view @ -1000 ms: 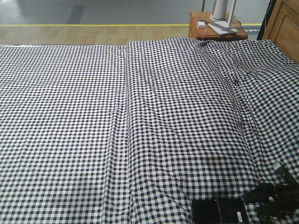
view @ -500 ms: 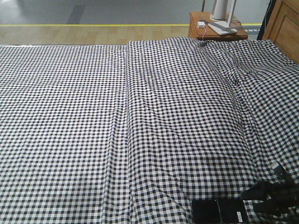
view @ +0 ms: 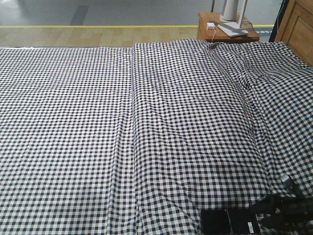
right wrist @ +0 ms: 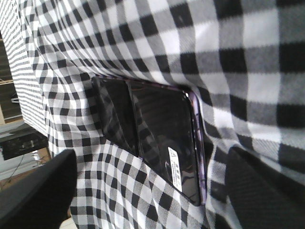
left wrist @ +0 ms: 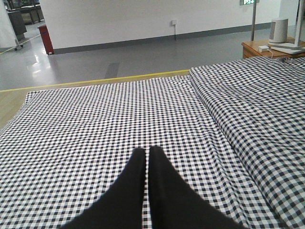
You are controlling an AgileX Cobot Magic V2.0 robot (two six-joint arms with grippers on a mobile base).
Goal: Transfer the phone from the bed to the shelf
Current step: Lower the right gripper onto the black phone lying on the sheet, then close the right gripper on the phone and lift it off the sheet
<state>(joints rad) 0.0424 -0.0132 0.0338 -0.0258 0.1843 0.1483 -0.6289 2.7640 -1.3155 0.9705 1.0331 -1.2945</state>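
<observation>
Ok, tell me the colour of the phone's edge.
Purple, framing a glossy black face. The phone shows best in the right wrist view.

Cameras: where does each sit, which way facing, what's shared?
Front view: high at the near edge, looking across the bed to the side table; right pincer bottom right beside the phone.
Left wrist: low over the bed, facing the far wall; shut left pincer in the foreground.
Right wrist: close above the phone, looking down; open fingers blurred at both sides.
Shared: front and right wrist see the phone; front and left wrist see the side table.
</observation>
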